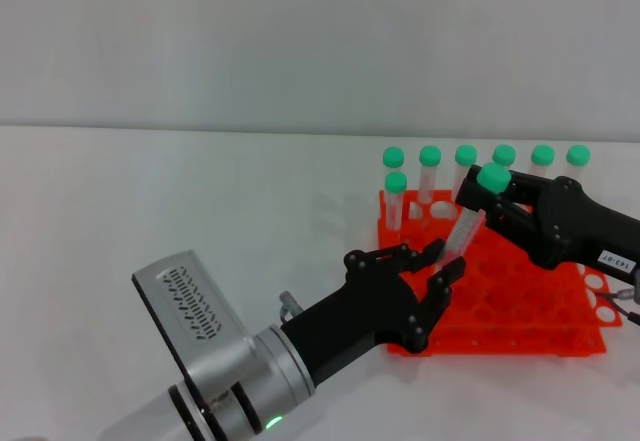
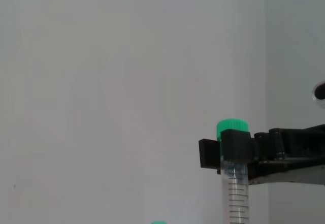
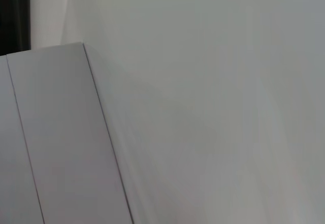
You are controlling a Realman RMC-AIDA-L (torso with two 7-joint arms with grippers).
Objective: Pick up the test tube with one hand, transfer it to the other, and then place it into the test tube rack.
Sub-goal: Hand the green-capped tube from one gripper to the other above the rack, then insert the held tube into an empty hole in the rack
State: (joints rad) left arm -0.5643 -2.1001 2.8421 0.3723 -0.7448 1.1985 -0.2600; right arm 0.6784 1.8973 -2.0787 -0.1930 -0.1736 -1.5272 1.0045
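The test tube [image 1: 466, 223] hangs tilted above the orange-red test tube rack [image 1: 520, 313], its green cap uppermost. My right gripper [image 1: 490, 199], the black one with the white label, is shut on the tube just under the cap; the left wrist view shows that grip [image 2: 233, 150] on the clear tube [image 2: 237, 193]. My left gripper [image 1: 447, 259] reaches in from the lower left, and its fingertips close around the tube's lower end over the rack's front left part. Neither the tube nor the rack appears in the right wrist view.
Several other green-capped tubes [image 1: 466, 157] stand upright along the rack's back rows. The rack sits on a white table [image 1: 150, 211] with a pale wall behind. The left arm's silver body [image 1: 215, 361] fills the lower left. A white panel [image 3: 56, 142] fills the right wrist view.
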